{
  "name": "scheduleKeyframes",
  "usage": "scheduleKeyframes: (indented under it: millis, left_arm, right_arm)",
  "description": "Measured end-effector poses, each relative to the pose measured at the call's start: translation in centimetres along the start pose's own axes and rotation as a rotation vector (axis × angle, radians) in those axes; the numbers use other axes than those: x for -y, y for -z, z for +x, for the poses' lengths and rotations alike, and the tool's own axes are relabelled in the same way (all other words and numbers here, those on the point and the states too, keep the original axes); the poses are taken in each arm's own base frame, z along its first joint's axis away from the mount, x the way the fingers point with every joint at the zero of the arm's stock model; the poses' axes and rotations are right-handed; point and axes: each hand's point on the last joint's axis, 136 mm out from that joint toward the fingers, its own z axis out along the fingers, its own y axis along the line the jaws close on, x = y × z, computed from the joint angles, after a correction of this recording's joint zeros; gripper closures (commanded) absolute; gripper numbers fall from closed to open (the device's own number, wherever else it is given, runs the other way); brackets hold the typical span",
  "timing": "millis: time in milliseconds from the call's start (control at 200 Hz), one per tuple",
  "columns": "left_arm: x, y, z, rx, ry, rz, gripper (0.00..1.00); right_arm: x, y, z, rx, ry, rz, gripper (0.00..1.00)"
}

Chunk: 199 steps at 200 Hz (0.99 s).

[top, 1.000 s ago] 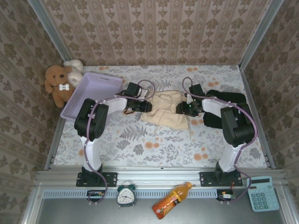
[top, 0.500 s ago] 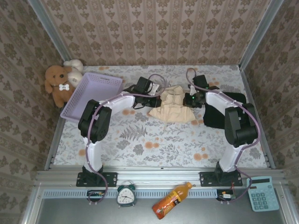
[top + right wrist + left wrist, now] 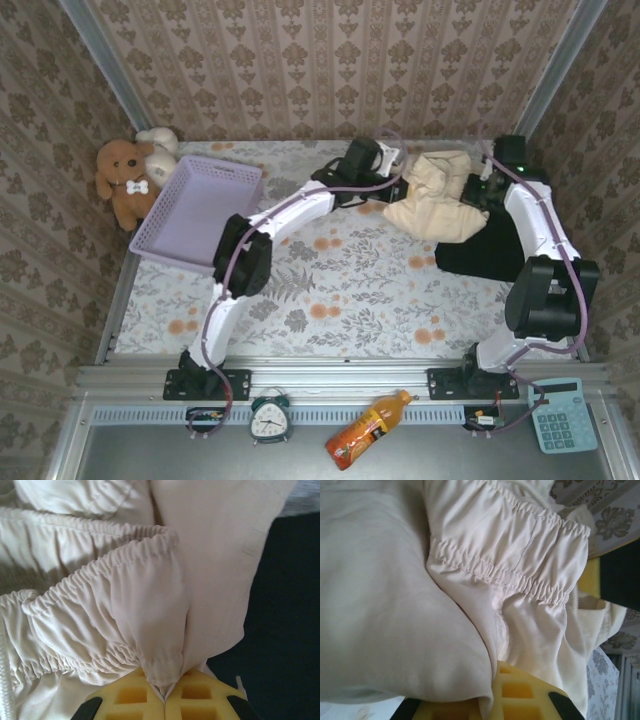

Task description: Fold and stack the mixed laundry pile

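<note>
The cream-beige garment (image 3: pixel 437 196) with gathered edges hangs lifted at the back right, stretched between both grippers and partly over the black garment (image 3: pixel 490 250). My left gripper (image 3: pixel 392 176) is shut on its left edge; in the left wrist view the cream garment (image 3: pixel 470 580) runs down between the yellow pads (image 3: pixel 520 695). My right gripper (image 3: pixel 480 188) is shut on its right edge; the right wrist view shows a gathered hem of the cream garment (image 3: pixel 145 610) pinched between the yellow pads (image 3: pixel 200 695), with the black garment (image 3: pixel 285 630) beneath.
A lavender mesh basket (image 3: pixel 196 211) stands at the back left, with brown and white teddy bears (image 3: pixel 130 175) beside it against the wall. The floral table (image 3: pixel 340 290) lies bare in the middle. A clock (image 3: pixel 268 417), a bottle (image 3: pixel 366 428) and a calculator (image 3: pixel 556 414) lie on the near ledge.
Both grippers closed on the cream garment, lifted it from the table's middle and carried it back and to the right, over the black garment's edge. Both arms have stretched out.
</note>
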Motion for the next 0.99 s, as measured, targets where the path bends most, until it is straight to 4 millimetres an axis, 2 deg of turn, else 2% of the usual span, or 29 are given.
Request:
scheduleKeyframes:
  millis: [95, 200, 295, 450, 520, 605, 725, 810, 900, 995]
  left_arm:
    - [0.7, -3.2, 1.0, -0.026, 0.016, 0.03, 1.0]
    - [1.3, -5.4, 2.6, -0.063, 0.04, 0.046, 1.0]
    - [1.9, -5.9, 3.7, -0.096, 0.058, 0.05, 1.0]
    - [1.7, -5.3, 3.8, -0.102, 0.067, 0.044, 1.0]
    - [0.8, -4.4, 3.9, -0.111, 0.085, 0.026, 1.0]
    - [-0.7, -2.3, 3.8, -0.118, 0.117, -0.009, 1.0]
    - [-2.7, 1.9, 3.0, -0.103, 0.155, -0.059, 1.0]
    - [-3.6, 5.1, 3.1, -0.088, 0.18, -0.082, 1.0]
    - [-4.5, 7.5, 4.3, -0.09, 0.205, -0.104, 1.0]
    - [-5.6, 8.6, 6.7, -0.123, 0.237, -0.131, 1.0]
  right_arm:
    - [2.9, 0.3, -0.1, -0.007, -0.061, 0.044, 1.0]
    - [4.4, 0.6, -0.1, -0.005, -0.101, 0.041, 1.0]
    - [4.4, 0.9, 0.4, -0.009, -0.107, 0.021, 1.0]
    - [3.0, 0.7, 1.1, -0.025, -0.115, -0.066, 1.0]
    - [2.3, 0.3, 1.3, -0.041, -0.131, -0.111, 1.0]
    - [1.4, -0.5, 1.5, -0.06, -0.149, -0.161, 1.0]
    - [-0.4, -1.9, 2.8, -0.106, -0.149, -0.215, 1.0]
    - [-2.5, -3.0, 4.5, -0.159, -0.127, -0.257, 1.0]
    - [-4.9, -4.1, 6.6, -0.211, -0.094, -0.29, 1.0]
    - [-6.6, -5.2, 8.9, -0.264, -0.072, -0.298, 1.0]
